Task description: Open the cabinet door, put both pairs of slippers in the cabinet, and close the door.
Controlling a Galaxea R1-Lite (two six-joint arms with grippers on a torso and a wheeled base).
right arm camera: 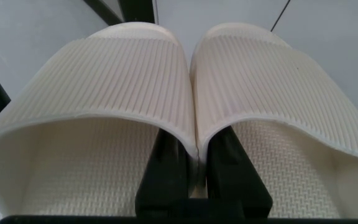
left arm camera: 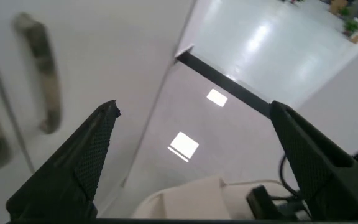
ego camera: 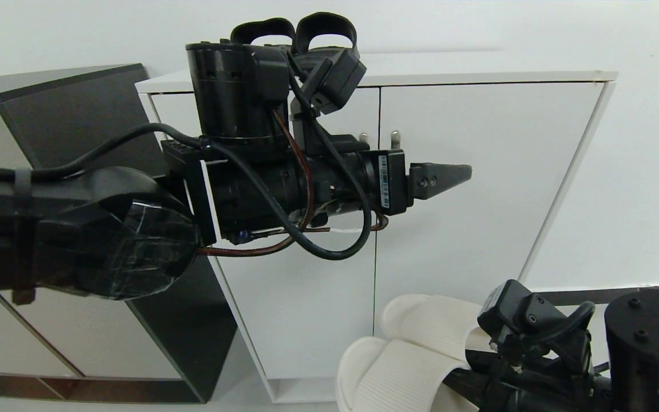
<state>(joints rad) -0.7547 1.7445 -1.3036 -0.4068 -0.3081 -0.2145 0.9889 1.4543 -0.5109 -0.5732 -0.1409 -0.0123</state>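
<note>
Cabinet (ego camera: 478, 189) stands before you with both doors shut and a black pair of slippers (ego camera: 295, 31) on its top. Your left gripper (ego camera: 444, 178) hangs in front of the doors near the door handles (ego camera: 396, 137), fingers wide apart. Lower right, your right gripper (right arm camera: 196, 155) pinches the cream slippers (ego camera: 409, 355) together by their inner strap edges.

White cabinet (ego camera: 495, 67), doors (ego camera: 472, 240) shut, black slippers (ego camera: 325, 28) on top, cream ribbed slippers (right arm camera: 129, 74) pressed together
</note>
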